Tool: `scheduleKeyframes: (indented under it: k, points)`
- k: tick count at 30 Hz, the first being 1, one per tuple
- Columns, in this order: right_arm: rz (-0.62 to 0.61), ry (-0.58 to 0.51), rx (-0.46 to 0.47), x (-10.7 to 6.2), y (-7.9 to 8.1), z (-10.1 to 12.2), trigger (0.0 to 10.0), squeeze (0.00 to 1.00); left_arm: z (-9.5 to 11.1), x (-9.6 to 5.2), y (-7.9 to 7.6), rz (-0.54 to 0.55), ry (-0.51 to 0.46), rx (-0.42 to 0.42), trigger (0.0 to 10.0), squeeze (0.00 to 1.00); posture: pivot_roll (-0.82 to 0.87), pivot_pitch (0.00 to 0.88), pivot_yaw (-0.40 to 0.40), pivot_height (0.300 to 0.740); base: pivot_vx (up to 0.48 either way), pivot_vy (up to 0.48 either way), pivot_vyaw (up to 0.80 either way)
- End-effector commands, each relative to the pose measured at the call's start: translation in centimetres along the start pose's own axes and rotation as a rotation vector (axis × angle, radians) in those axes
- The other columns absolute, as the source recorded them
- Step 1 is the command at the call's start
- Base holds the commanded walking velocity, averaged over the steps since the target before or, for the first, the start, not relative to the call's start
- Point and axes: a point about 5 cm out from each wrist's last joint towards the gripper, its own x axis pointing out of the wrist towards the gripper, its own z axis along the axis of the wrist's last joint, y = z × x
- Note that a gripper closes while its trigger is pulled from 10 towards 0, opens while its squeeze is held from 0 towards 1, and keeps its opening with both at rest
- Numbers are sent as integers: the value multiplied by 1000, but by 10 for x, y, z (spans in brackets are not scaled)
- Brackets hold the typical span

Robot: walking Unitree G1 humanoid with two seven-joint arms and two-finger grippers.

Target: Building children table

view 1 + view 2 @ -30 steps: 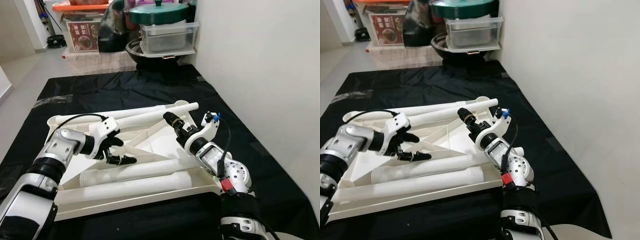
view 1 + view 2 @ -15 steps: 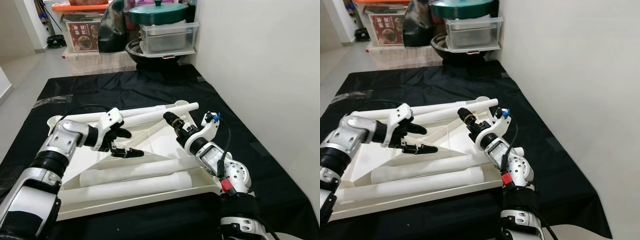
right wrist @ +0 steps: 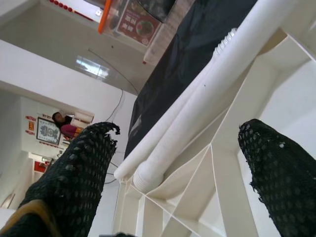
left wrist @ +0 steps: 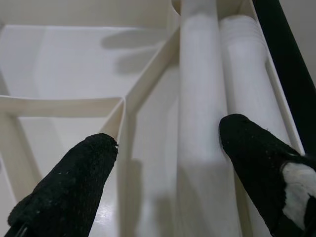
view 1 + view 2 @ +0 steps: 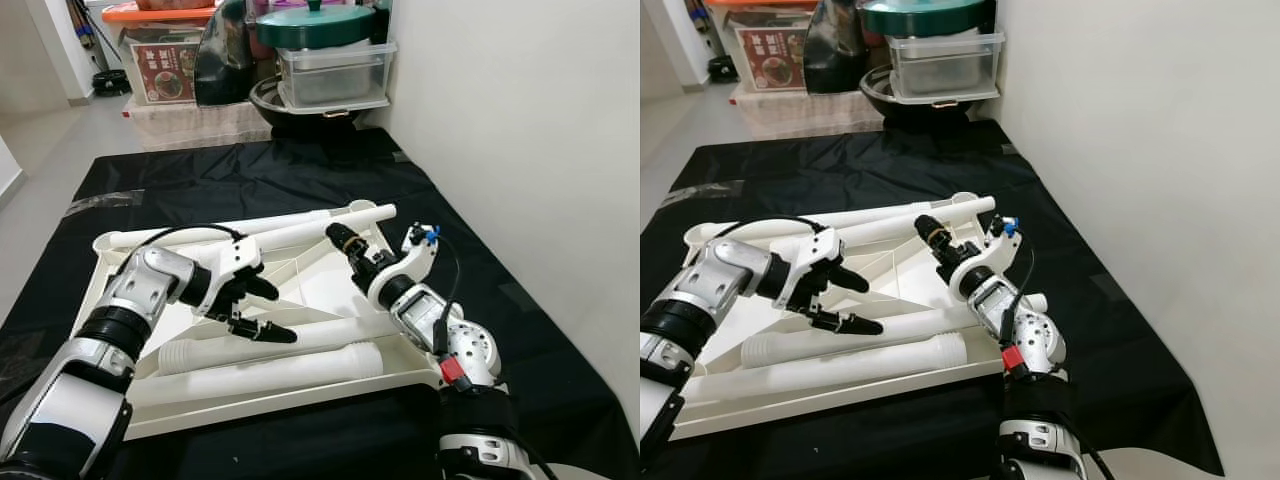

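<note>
Since a moment ago the left gripper [image 5: 262, 312], fingers wide, moved toward a white table leg [image 5: 300, 340], risking nudging it away.

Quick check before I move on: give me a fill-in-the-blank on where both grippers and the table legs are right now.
1. The white tabletop lies upside down on a ____ sheet.
2. The left gripper hovers with its fingers ____ above the loose legs.
3. The loose legs lie along the ____ edge of the tabletop.
4. The right gripper holds its fingers ____ beside the far legs.

Missing words: black; open; near; open
</note>
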Motion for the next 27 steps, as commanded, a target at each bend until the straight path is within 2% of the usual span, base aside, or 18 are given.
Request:
scheduleKeyframes:
  k: [1, 12, 14, 16, 17, 18, 19, 20, 22, 24, 27]
  points:
    - [23, -39, -15, 1, 6, 8, 10000, 0, -9, 1, -3, -29, 43, -9, 10000, 0, -18, 0, 15, 740, 0, 0, 0]
    - [23, -39, -15, 1, 6, 8, 10000, 0, -9, 1, -3, -29, 43, -9, 10000, 0, -18, 0, 15, 740, 0, 0, 0]
    - [45, -67, -33, 0, 10, 14, 10000, 0, -10, 1, -4, -38, 49, -9, 10000, 0, -22, 0, 17, 740, 0, 0, 0]
    - [12, -332, -127, -17, 13, 72, 10000, 0, -21, 6, -14, -119, 106, -1, 10000, 0, -42, 0, 29, 740, 0, 0, 0]
    - [12, -332, -127, -17, 13, 72, 10000, 0, -21, 6, -14, -119, 106, -1, 10000, 0, -42, 0, 29, 740, 0, 0, 0]
    - [-6, -443, -153, -27, 14, 94, 10000, 0, -25, 7, -17, -152, 128, 4, 10000, 0, -43, 0, 32, 740, 0, 0, 0]
    - [-6, -443, -153, -27, 14, 94, 10000, 0, -25, 7, -17, -152, 128, 4, 10000, 0, -43, 0, 32, 740, 0, 0, 0]
    - [-19, -529, -160, -35, 14, 110, 10000, 0, -28, 7, -20, -175, 143, 6, 10000, 0, -46, 0, 34, 740, 0, 0, 0]
    - [-19, -529, -160, -35, 14, 110, 10000, 0, -28, 7, -20, -175, 143, 6, 10000, 0, -46, 0, 34, 740, 0, 0, 0]
    - [-33, -599, -191, -42, 15, 121, 10000, 0, -30, 7, -22, -193, 148, 4, 10000, 0, -47, 0, 35, 740, 0, 0, 0]
    - [-53, -593, -218, -42, 14, 119, 10000, 0, -32, 7, -22, -195, 154, 2, 10000, 0, -47, 0, 33, 740, 0, 0, 0]
